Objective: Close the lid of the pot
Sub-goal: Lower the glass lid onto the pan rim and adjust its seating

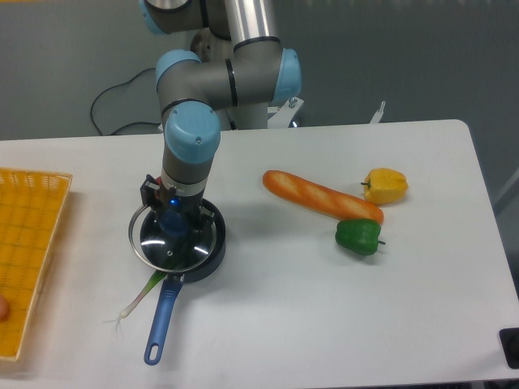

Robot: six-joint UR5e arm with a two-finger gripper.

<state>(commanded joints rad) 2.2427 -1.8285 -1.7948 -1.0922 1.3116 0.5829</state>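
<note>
The pot is a dark saucepan at the table's left centre, with its long blue handle pointing toward the front edge. The pot lid, clear glass with a metal rim, lies over the pot's mouth and overhangs slightly to the left. My gripper comes straight down onto the lid's centre. Its fingers are closed on the blue knob, which is partly hidden between them.
A green onion sticks out from under the lid beside the handle. A baguette, a green pepper and a yellow pepper lie to the right. A yellow basket sits at the left edge.
</note>
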